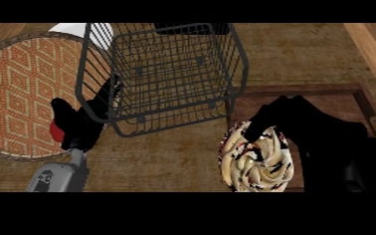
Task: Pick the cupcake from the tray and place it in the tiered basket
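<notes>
The cupcake [258, 158] shows at the lower right of the head view, seen from above: cream frosting swirled in a spiral, flecked with dark and reddish bits. Its upper edge is partly covered. It lies just beside the lower right corner of the tiered basket [165, 74], outside it. The basket is black wire, open at the top, with a grid floor and tall sides. The tray [308, 90] is dark brown wood with a raised rim, at the right.
</notes>
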`<action>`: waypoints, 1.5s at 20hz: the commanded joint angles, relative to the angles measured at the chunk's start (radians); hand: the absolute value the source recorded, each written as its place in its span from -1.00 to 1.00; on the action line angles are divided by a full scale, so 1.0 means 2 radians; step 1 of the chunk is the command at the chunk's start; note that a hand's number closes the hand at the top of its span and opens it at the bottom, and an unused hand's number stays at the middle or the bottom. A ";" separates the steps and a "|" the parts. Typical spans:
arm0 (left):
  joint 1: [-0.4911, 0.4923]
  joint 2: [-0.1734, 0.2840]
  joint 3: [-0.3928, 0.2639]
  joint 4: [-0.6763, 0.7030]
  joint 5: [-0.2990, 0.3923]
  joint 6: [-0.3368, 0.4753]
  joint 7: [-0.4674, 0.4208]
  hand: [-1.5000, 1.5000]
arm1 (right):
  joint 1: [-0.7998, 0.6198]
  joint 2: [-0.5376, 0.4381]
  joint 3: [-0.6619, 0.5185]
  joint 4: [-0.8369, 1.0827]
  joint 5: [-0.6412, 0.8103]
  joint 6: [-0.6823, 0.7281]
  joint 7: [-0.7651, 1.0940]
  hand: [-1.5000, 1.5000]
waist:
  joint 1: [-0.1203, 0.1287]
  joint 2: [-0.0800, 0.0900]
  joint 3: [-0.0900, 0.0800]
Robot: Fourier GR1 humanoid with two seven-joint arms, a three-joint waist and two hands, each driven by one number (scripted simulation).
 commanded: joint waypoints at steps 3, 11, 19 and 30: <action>0.005 -0.008 -0.010 0.007 0.003 -0.015 -0.007 0.00 | -0.144 0.002 -0.084 0.071 -0.095 0.053 0.101 1.00 | 0.005 0.001 -0.002; -0.013 -0.011 -0.005 0.016 0.004 -0.019 -0.003 0.00 | -0.287 0.002 -0.161 0.263 -0.136 -0.036 0.106 1.00 | 0.010 0.004 -0.001; -0.032 -0.028 -0.010 0.027 -0.008 -0.011 -0.004 0.00 | -0.322 0.002 -0.168 0.458 -0.138 -0.186 0.003 1.00 | 0.013 0.008 0.000; -0.046 -0.037 -0.020 0.014 -0.015 -0.011 0.020 0.00 | -0.347 0.002 -0.146 0.600 -0.272 -0.404 -0.055 1.00 | 0.030 0.011 0.000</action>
